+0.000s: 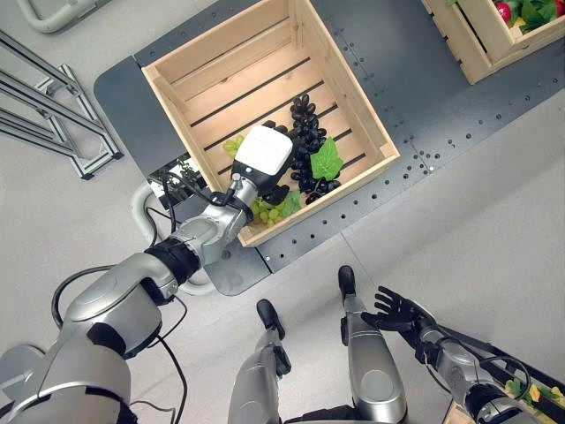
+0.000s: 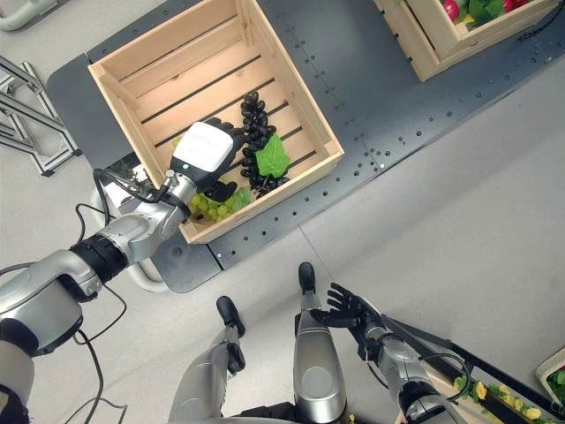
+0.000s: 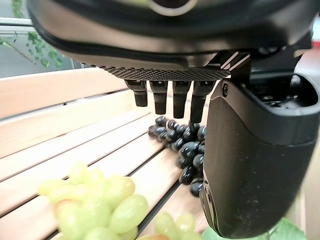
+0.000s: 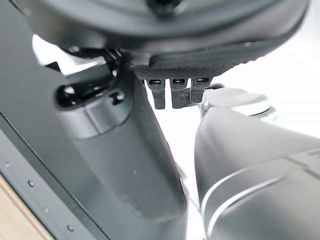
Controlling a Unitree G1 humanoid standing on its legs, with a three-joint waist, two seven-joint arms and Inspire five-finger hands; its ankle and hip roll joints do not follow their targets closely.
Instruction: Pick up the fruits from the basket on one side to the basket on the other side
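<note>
We are reaching left hand (image 1: 265,159) into slatted pale wooden crate (image 1: 181,66), fingers (image 3: 160,97) spread open, holding nothing. Dark purple grape bunch (image 1: 306,132) with green leaf (image 1: 327,161) lying just beyond fingers; green grape bunch (image 3: 95,200) lying beneath palm. We are keeping right hand (image 1: 397,311) low, fingers spread wide, empty. Second wooden crate (image 1: 481,49) sitting well apart.

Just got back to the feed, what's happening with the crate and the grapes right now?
The left robot hand is down inside the wooden crate, fingers open, over the fruit at its near end. A dark grape bunch with a green leaf lies just past the hand, and green grapes lie beside it on the slats. Nothing is gripped yet. The right robot hand hangs open and idle, low by the robot's side. A second crate sits farther off.
</note>
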